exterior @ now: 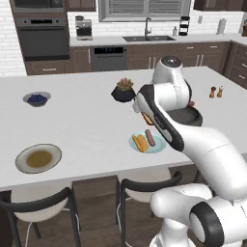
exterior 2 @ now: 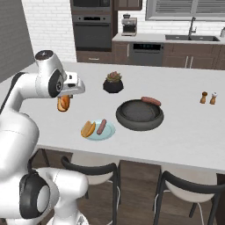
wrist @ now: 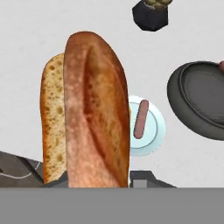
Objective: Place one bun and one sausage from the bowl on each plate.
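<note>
My gripper (exterior 2: 66, 97) is shut on a bun (exterior 2: 64, 103), which hangs clear above the counter left of the light blue plate (exterior 2: 108, 132). Seen from the hand, this bun (wrist: 94, 113) stands upright between the fingertips and hides part of the blue plate (wrist: 156, 131). That plate (exterior: 158, 146) holds another bun (exterior: 140, 143) (exterior 2: 88, 128) and a sausage (exterior: 150, 139) (exterior 2: 102, 126) (wrist: 141, 119). The dark bowl (exterior 2: 127, 122) (wrist: 175, 92) sits right of it, with a sausage (exterior 2: 150, 101) on its far rim. The larger plate (exterior: 21, 161), with a brownish centre, lies bare at the counter's near left.
A black plant pot (exterior: 123, 91) (exterior 2: 113, 82) stands behind the blue plate. A small bowl of blue berries (exterior: 36, 99) sits far left, and two shakers (exterior 2: 208, 97) far right. Two stools (exterior: 144, 185) stand under the counter's near edge.
</note>
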Motion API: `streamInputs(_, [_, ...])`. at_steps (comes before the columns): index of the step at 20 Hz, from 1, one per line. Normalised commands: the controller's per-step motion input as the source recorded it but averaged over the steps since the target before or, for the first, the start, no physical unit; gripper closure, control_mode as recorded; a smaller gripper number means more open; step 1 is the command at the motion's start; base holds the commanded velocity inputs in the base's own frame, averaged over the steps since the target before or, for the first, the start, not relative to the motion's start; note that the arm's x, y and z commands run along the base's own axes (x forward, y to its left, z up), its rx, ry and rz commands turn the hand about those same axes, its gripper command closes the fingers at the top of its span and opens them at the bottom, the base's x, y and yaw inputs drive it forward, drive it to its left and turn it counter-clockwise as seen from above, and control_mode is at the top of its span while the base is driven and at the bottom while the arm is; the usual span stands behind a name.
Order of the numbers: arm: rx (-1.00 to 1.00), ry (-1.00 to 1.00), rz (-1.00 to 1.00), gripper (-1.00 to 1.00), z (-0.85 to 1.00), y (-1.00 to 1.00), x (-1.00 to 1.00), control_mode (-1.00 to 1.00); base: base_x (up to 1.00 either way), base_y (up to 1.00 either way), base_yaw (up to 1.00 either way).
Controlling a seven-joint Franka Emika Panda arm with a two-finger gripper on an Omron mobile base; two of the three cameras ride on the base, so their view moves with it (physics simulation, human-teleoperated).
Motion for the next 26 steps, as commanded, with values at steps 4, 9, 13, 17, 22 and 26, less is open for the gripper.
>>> streamInputs(4, [0.07, 0.1, -0.05, 1.0, -0.02, -0.13, -0.29, -1.0, 0.0, 0.0, 0.0])
streamInputs(9, [0.0, 0.02, 0.0, 1.0, -0.04, 0.0, -0.02, -1.0, 0.0, 0.0, 0.0])
streamInputs(13, [0.0, 0.0, -0.02, 1.0, 0.0, 0.0, -0.01, -1.0, 0.0, 0.0, 0.0])
streamInputs(17, [0.0, 0.0, -0.02, 1.0, 0.0, 0.1, -0.01, 1.0, 0.0, 0.69, -0.12])
streamInputs(22, [0.0, 0.0, 0.0, 1.0, 0.0, 0.0, 0.0, 1.0, 0.0, 1.0, -0.23])
streamInputs(26, [0.0, 0.0, 0.0, 1.0, 0.0, 0.0, 0.0, 1.0, 0.01, 0.93, -0.18])
